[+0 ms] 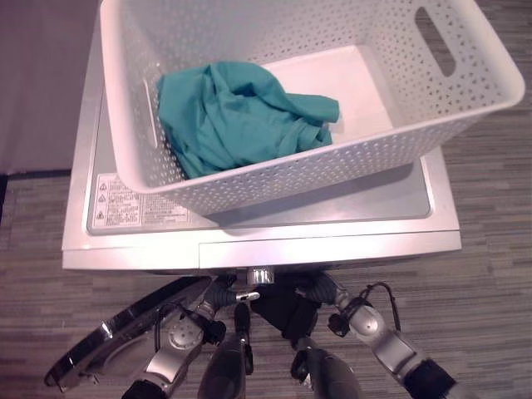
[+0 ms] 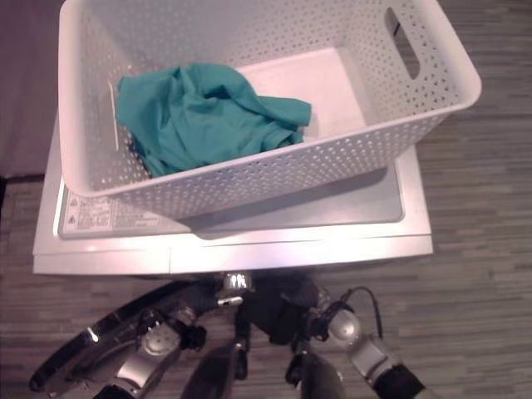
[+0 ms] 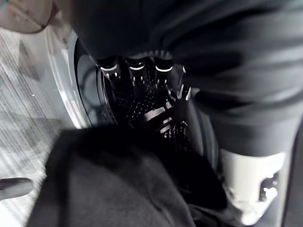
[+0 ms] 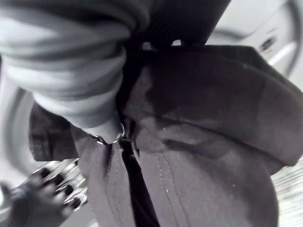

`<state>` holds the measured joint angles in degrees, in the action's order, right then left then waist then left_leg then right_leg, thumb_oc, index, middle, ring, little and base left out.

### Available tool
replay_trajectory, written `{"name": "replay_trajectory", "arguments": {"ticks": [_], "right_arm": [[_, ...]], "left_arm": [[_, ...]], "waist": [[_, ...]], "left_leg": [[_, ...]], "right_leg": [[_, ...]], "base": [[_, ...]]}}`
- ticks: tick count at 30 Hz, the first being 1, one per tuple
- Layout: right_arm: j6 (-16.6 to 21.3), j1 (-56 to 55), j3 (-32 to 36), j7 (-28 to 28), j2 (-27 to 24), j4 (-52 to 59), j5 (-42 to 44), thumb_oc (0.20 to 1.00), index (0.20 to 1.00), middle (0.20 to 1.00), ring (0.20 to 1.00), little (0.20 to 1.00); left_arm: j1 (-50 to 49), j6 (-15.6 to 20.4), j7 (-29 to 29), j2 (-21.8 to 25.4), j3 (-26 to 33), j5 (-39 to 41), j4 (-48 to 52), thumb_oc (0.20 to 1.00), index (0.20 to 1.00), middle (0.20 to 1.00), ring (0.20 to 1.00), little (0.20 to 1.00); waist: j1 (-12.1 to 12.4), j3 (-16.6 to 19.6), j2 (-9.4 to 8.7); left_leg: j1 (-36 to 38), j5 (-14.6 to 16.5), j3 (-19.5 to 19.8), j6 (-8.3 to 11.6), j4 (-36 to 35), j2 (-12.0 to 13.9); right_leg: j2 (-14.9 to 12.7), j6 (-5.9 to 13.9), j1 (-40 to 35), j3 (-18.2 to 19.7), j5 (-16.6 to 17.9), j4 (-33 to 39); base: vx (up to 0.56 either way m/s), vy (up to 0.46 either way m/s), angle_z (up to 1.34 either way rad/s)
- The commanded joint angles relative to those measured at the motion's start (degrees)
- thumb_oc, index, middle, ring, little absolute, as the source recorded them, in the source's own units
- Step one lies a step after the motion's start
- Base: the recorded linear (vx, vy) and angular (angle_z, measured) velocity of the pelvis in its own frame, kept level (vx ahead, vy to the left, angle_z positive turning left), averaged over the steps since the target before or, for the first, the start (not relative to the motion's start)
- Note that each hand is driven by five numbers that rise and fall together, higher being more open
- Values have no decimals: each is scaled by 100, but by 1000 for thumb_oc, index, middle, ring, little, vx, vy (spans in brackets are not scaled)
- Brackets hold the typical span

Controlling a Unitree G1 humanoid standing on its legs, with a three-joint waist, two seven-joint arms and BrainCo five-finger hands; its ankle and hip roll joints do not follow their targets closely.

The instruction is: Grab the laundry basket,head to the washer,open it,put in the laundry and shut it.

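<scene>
Your dark garment (image 4: 199, 142) is black, creased and seamed, bunched at the washer's (image 1: 249, 241) open front, beside the swung-out door (image 1: 108, 341). Your left hand is spread wide open; your right hand is nearly closed. On top sits the white perforated basket (image 1: 332, 170), a teal cloth (image 1: 241, 116) crumpled inside.

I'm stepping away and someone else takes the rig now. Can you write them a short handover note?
Both hands are down at the open washer front with a dark garment: left hand reaches toward the drum, right hand is holding the cloth; the left is open and not gripping it.
The laundry basket sits on top of the washer; door open.
Done: basket brought, door opened.
Left: finish loading the dark garment, add the teal garment in the basket, shut the door.
</scene>
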<state>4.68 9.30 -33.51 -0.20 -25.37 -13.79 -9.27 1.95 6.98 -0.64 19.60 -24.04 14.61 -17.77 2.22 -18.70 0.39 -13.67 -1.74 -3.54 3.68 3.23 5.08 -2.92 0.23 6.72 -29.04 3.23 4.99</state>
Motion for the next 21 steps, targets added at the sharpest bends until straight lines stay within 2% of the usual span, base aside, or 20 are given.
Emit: {"name": "replay_trajectory", "arguments": {"ticks": [1,2,3,4,5,6,8,9,10,11,12,13,14,15,18,19,21], "right_arm": [[347,107,172,-349,-100,498,326,200,200,200,200,200],[352,71,177,-367,-193,545,386,200,200,200,200,200],[350,67,176,-364,-192,554,392,200,200,200,200,200],[346,-67,280,-299,-295,605,469,200,200,200,200,200],[343,-86,287,-291,-303,619,472,200,200,200,200,200],[341,-155,364,-257,-356,635,504,200,200,200,200,200],[315,-353,571,-184,-430,652,550,200,200,200,200,200],[299,-486,722,-153,-445,734,576,200,200,200,200,200],[289,-546,801,-69,-505,762,578,200,200,200,200,200],[296,-673,923,-10,-553,928,585,200,200,200,200,200],[290,-763,1019,30,-582,1011,540,200,200,200,200,200],[251,-994,1321,-6,-522,1099,522,200,200,200,200,200],[249,-999,1333,-4,-519,1103,520,200,200,200,200,200],[217,-995,1411,-42,-499,1082,441,200,200,200,200,200],[219,-966,1450,-48,-438,1062,394,200,200,200,200,200],[213,-943,1445,-57,-327,980,413,200,200,200,200,200],[208,-953,1429,-35,-224,936,483,200,200,200,200,200]], "left_arm": [[369,322,178,-155,-173,-182,-185,1000,1000,1000,1000,1000],[425,360,241,-158,-126,-153,-225,1000,1000,1000,1000,1000],[421,362,241,-149,-124,-150,-223,1000,1000,1000,1000,1000],[327,390,205,-148,-80,-85,-127,1000,1000,1000,1000,1000],[312,387,201,-147,-84,-84,-117,1000,1000,1000,1000,1000],[263,374,161,-154,-89,-100,-106,1000,1000,1000,1000,1000],[125,334,84,-149,-74,-77,-39,1000,1000,1000,1000,1000],[37,303,31,-140,-44,-59,28,1000,1000,1000,1000,1000],[-60,298,-1,-114,3,-88,14,1000,1000,1000,1000,1000],[-138,277,-49,-132,28,-95,65,1000,1000,1000,1000,1000],[-164,261,-90,-110,-6,-146,55,1000,1000,1000,1000,1000],[-47,234,-193,-117,-158,-264,-24,1000,1000,1000,1000,1000],[-42,231,-194,-115,-166,-266,-23,1000,1000,1000,1000,1000],[-7,238,-222,-87,-164,-301,17,1000,1000,1000,1000,1000],[-83,221,-254,-52,-108,-309,57,1000,1000,1000,1000,1000],[-169,184,-287,-33,-70,-356,10,1000,1000,1000,1000,1000],[-210,165,-323,-8,-49,-478,-89,1000,1000,1000,1000,1000]], "waist": [[-107,102,-232],[-158,30,-386],[-146,6,-363],[-144,17,-336],[-146,11,-306],[-197,71,-270],[-344,222,-140],[-450,315,-18],[-510,412,107],[-565,460,150],[-665,472,192],[-789,464,198],[-792,471,190],[-765,453,189],[-706,454,178],[-641,444,129],[-592,453,66]], "left_leg": [[-370,-368,-768,269,354,868],[-296,288,-1027,56,1685,1001],[-357,409,-1004,49,1879,1049],[-221,785,-805,-42,3078,1058],[-248,834,-776,-40,3160,1088],[-120,951,-796,-51,3674,1194],[316,993,-867,-49,3875,1413],[694,1102,-880,-10,3409,1289],[1054,1429,-889,5,2871,1052],[1239,1846,-960,-182,2326,790],[1380,2002,-1023,-181,1870,746],[1442,2073,-1039,-236,1299,528],[1438,2070,-1031,-256,1281,499],[1429,2135,-1034,-262,1253,386],[1529,2185,-1053,-289,1085,247],[1651,2148,-1037,-323,876,106],[1742,2139,-1027,-365,745,-16]], "right_leg": [[-137,111,55,-46,-591,-25],[-281,41,15,-71,-554,-79],[-258,50,-11,-64,-568,-78],[-307,17,-58,-158,-553,-165],[-286,20,-74,-171,-568,-174],[-315,7,-91,-250,-594,-216],[-378,31,-95,-414,-629,-343],[-445,138,-72,-452,-584,-435],[-536,274,20,-437,-506,-500],[-787,391,127,-386,-361,-642],[-955,466,278,-356,-269,-788],[-1457,688,721,-314,35,-1110],[-1492,711,736,-315,46,-1131],[-1742,839,760,-371,249,-1163],[-1916,948,667,-459,413,-1097],[-2002,1028,620,-511,531,-1040],[-2069,1076,627,-483,626,-994]], "base": [[-184,-229,72],[-137,-139,62],[-51,-95,54],[8,10,14],[0,0,0],[34,64,-5],[77,149,21],[81,304,33],[54,416,29],[-27,370,36],[-173,407,53],[-167,273,75],[-180,265,130],[-56,97,121],[-49,100,77],[-43,89,59],[-11,46,26]]}}
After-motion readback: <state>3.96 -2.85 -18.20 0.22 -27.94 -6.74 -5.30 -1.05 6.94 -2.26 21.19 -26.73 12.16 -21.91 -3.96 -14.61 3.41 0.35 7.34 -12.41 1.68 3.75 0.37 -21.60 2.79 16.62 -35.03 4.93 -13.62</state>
